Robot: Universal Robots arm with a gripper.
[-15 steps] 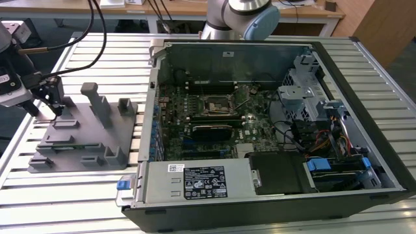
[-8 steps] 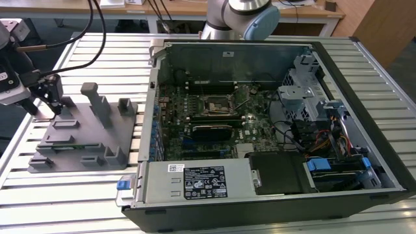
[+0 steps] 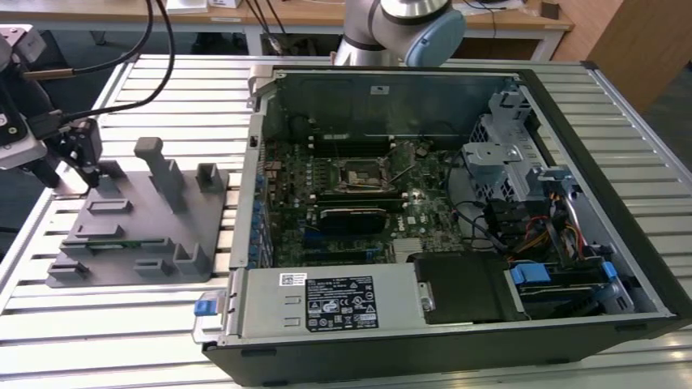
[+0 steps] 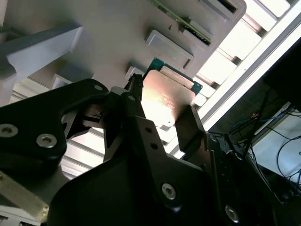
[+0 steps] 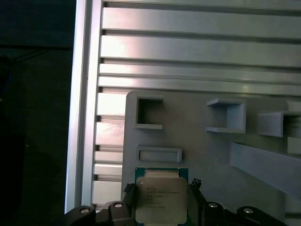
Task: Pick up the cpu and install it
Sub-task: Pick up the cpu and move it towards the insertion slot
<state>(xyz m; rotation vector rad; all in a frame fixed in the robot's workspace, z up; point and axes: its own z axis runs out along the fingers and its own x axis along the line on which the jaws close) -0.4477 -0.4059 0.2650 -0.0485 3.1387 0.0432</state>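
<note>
The cpu (image 5: pixel 161 197) is a square chip with a silver-grey top and a green rim. It sits between the two black fingers of my gripper (image 5: pixel 161 186), which press against its opposite edges. In the second wrist view the cpu (image 4: pixel 167 92) shows the same way inside the gripper (image 4: pixel 162 106), just over the grey holder plate (image 4: pixel 108 37). The exterior view puts the gripper (image 3: pixel 70 177) at the far corner of the grey holder (image 3: pixel 141 235), at that view's left. The motherboard socket (image 3: pixel 357 173) lies open inside the computer case (image 3: pixel 605 267).
The grey holder (image 5: pixel 197 141) carries upright posts (image 3: pixel 162 174) and shallow pockets, and a green memory stick (image 3: pixel 113 242) rests in it. Slatted metal tabletop (image 5: pixel 188 47) surrounds it, with the table edge close by. Cables (image 3: pixel 130 57) hang above the gripper. The arm's base (image 3: pixel 395 32) stands behind the case.
</note>
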